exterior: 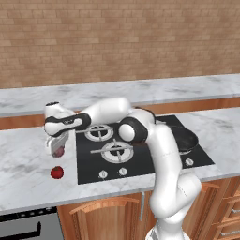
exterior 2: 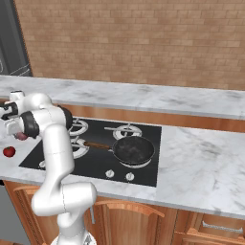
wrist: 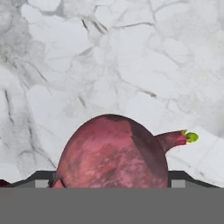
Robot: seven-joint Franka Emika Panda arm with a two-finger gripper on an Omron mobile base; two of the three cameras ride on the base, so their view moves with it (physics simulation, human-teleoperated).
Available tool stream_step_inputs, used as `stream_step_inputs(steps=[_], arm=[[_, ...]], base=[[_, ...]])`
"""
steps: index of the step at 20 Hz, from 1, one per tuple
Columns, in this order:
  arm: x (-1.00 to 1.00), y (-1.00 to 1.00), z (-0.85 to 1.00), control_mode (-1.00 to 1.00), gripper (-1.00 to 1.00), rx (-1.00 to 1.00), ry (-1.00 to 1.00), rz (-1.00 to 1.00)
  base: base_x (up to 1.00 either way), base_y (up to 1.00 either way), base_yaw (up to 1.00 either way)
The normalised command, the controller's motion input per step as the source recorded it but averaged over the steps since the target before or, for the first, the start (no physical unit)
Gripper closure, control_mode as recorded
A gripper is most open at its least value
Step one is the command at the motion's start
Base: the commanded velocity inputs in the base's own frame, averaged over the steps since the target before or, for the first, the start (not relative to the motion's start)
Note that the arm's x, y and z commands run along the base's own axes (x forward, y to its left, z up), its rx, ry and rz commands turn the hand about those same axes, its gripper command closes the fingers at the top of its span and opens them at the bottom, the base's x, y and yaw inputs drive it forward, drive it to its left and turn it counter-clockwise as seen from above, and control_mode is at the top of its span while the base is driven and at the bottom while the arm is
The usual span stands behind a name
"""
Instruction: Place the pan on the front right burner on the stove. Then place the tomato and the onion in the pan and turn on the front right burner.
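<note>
Onion (wrist: pixel 113 152): clamped between the gripper's (exterior: pixel 57 149) jaws.
Pan (exterior 2: pixel 133 149): resting on the front right burner.
Tomato (exterior: pixel 56 172): waiting on the counter.

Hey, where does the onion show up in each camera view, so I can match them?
Left base view: onion at left, under the claw, on the marble counter.
Right base view: onion at far left edge, beside the arm.
Hand view: onion bottom centre, large.
Shared landmark: tomato just in front.
</note>
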Motion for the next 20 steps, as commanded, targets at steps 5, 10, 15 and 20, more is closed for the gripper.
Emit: stream_step_inputs(steps=[5, 10, 15, 20], arm=[[-0.36, -0.07, 0.58, -1.0, 1.0, 0.0, -0.08, 0.0], [-0.29, -0.33, 0.49, -1.0, 1.0, 0.0, -0.05, -0.05], [-0.15, -0.77, 0.4, -1.0, 1.0, 0.03, -0.03, -0.11], [0.0, -0.76, 0.52, -1.0, 1.0, 0.07, -0.03, -0.15]], base=[[0.0, 0.0, 0.0], [0.0, 0.0, 0.0], [0.0, 0.0, 0.0], [0.0, 0.0, 0.0]])
